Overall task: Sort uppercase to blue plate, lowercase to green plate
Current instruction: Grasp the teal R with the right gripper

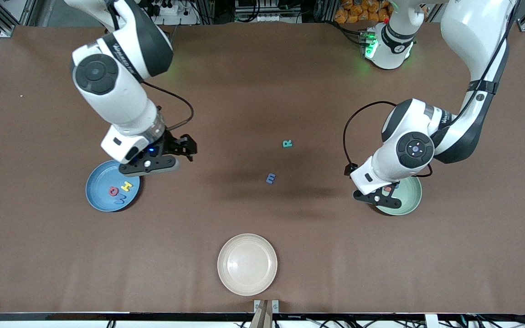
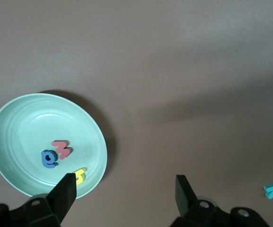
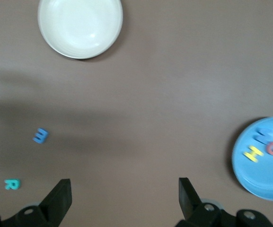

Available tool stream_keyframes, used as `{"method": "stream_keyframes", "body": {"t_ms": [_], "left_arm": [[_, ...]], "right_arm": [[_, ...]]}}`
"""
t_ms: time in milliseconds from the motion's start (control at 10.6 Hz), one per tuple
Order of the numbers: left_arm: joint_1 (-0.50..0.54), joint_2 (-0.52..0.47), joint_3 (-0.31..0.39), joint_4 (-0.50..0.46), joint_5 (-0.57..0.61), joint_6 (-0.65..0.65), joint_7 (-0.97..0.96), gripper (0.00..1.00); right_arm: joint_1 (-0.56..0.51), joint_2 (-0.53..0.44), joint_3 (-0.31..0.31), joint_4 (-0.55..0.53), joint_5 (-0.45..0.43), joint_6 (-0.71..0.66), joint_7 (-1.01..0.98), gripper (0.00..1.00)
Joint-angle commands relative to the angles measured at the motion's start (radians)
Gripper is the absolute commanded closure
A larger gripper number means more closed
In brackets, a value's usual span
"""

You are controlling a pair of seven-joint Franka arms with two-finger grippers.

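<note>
While both grippers gape empty, left gripper (image 1: pixel 378 197) hangs over green plate (image 1: pixel 410 200), right gripper (image 1: pixel 171 155) at blue plate's (image 1: pixel 96 193) one o'clock rim; teal R (image 1: pixel 287 144), seemingly blue m (image 1: pixel 270 178) on table.

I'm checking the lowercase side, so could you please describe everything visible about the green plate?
The green plate is round, shallow, pale mint, with a raised rim and faint concentric rings, and looks like smooth plastic. It sits flat on the brown table at the left arm's end, under the left gripper. In it lie a blue a, a red w touching it, and a yellow h.
</note>
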State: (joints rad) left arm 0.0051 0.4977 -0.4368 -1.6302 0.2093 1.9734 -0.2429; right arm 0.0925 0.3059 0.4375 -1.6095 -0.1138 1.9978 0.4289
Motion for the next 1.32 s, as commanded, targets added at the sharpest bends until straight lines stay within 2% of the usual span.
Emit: {"method": "stream_keyframes", "body": {"t_ms": [0,282,376,658,846,1034,1222], "left_arm": [[0.021,0.002,0.007,0.041,-0.025,-0.001,-0.013,0.07],[0.102,0.002,-0.002,0.039,-0.016,-0.001,0.034,0.06],[0.113,0.001,-0.002,0.039,-0.013,-0.001,0.063,0.06],[0.142,0.001,0.0,0.032,-0.01,-0.002,0.1,0.05],[0.148,0.001,0.0,0.026,-0.025,-0.008,0.1,0.06],[0.151,-0.001,-0.002,0.024,-0.027,-0.016,0.097,0.06],[0.153,-0.004,-0.003,0.023,-0.036,-0.018,0.094,0.06]], "right_arm": [[0.073,0.093,0.02,0.016,-0.076,0.129,0.168,0.0],[0.244,0.229,-0.014,0.034,-0.177,0.237,0.379,0.0],[0.307,0.289,-0.037,0.077,-0.196,0.248,0.437,0.0],[0.43,0.471,-0.043,0.228,-0.28,0.249,0.598,0.0],[0.528,0.56,-0.086,0.301,-0.296,0.269,0.694,0.0],[0.605,0.622,-0.124,0.333,-0.309,0.302,0.743,0.0],[0.636,0.63,-0.123,0.327,-0.308,0.291,0.79,0.0]]}}
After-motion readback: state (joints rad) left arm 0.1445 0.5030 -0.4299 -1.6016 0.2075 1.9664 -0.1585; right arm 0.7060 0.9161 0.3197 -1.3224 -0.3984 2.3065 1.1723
